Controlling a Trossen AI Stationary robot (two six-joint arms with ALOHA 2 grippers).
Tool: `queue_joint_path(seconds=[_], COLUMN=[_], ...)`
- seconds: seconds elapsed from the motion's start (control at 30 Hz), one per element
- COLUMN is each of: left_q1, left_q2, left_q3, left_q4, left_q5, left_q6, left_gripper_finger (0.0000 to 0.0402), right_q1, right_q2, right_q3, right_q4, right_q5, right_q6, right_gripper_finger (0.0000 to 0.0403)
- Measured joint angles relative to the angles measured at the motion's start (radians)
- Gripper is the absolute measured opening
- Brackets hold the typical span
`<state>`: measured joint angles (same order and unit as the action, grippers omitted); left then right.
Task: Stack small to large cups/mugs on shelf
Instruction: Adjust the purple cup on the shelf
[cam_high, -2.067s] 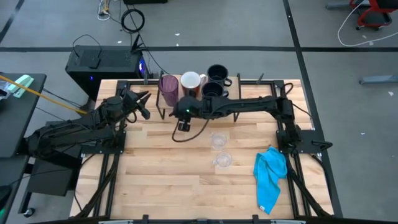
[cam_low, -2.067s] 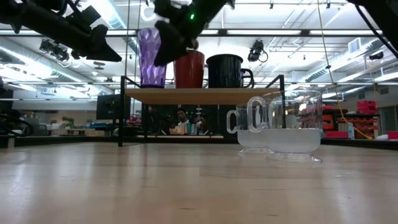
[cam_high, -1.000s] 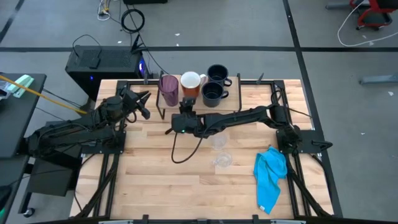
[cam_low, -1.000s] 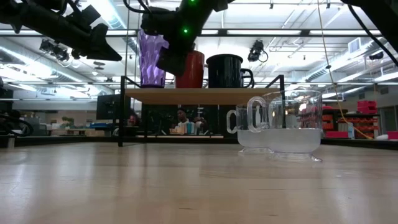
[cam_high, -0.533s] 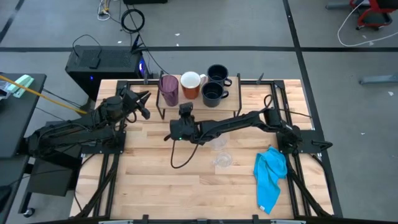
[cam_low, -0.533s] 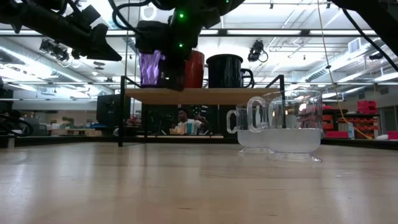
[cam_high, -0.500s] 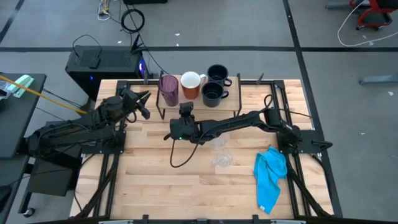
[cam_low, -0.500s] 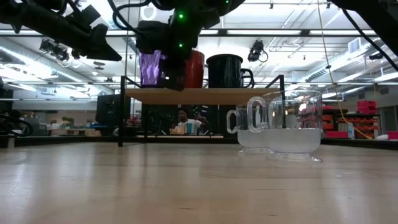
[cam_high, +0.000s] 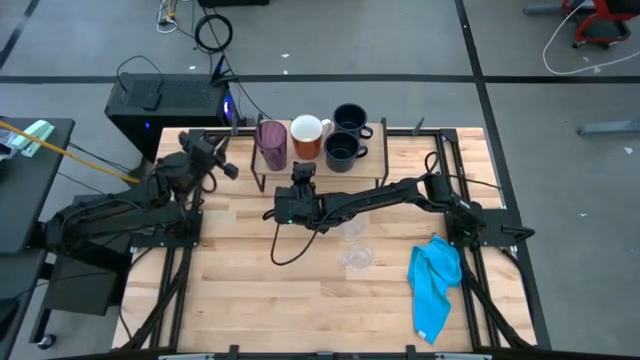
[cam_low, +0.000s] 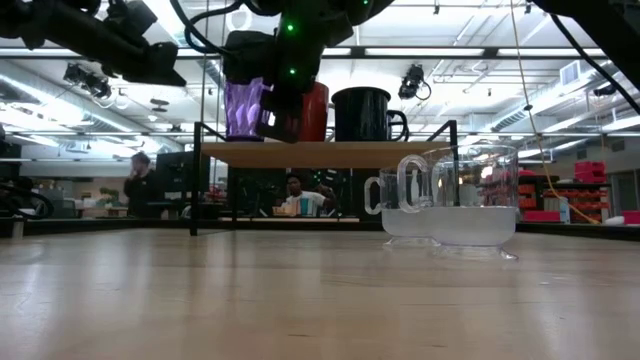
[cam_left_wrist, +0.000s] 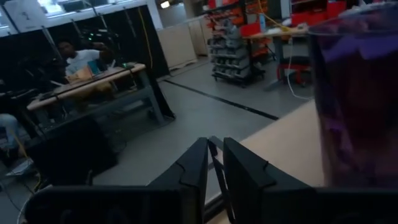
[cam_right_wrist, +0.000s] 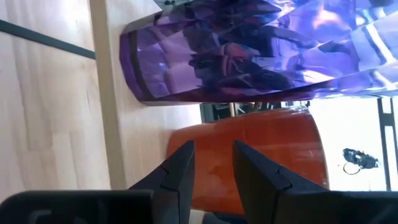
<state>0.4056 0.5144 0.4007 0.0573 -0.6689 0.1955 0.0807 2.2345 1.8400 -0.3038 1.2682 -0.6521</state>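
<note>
On the shelf (cam_low: 320, 153) stand a purple tumbler (cam_high: 271, 143), a white-and-orange mug (cam_high: 307, 135) and two dark mugs (cam_high: 349, 118) (cam_high: 342, 150). Two clear glasses (cam_high: 351, 226) (cam_high: 358, 258) stand on the table, nearer than the shelf. My right gripper (cam_high: 303, 172) hovers level at the shelf's near edge, pointing at the orange mug (cam_right_wrist: 249, 155) beside the tumbler (cam_right_wrist: 261, 56). Its fingers are slightly apart with nothing between them. My left gripper (cam_high: 222, 165) hangs off the shelf's left end with a narrow slit between its fingers, the tumbler (cam_left_wrist: 354, 99) beside it.
A blue cloth (cam_high: 435, 280) lies crumpled near the table's right edge. A black box (cam_high: 165, 100) sits beyond the far left corner. People show in the room behind the table. Bare tabletop (cam_high: 260, 290) stretches across the near half.
My right gripper has kept its height in front of the shelf and turned from a slant to level, now facing the tumbler and orange mug squarely. My left gripper has swung and tipped a little toward the far edge. The cups have kept still.
</note>
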Motion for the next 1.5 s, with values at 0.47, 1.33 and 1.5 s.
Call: queue_joint_path(seconds=[0.47, 1.33, 1.5], left_q1=[0.019, 0.018, 0.018], left_q2=[0.0, 0.0, 0.0], left_q3=[0.0, 0.0, 0.0], left_q4=[0.049, 0.047, 0.047], left_q5=[0.001, 0.001, 0.001], left_q6=[0.0, 0.002, 0.002], left_gripper_finger=[0.0049, 0.0038, 0.0032], right_q1=[-0.046, -0.067, -0.067], right_q2=[-0.001, -0.002, -0.002], right_q3=[0.0, 0.0, 0.0], right_q4=[0.048, 0.129, 0.144], right_q5=[-0.061, -0.235, -0.25], right_q6=[0.004, -0.006, -0.016], right_gripper_finger=[0.0113, 0.0113, 0.0113])
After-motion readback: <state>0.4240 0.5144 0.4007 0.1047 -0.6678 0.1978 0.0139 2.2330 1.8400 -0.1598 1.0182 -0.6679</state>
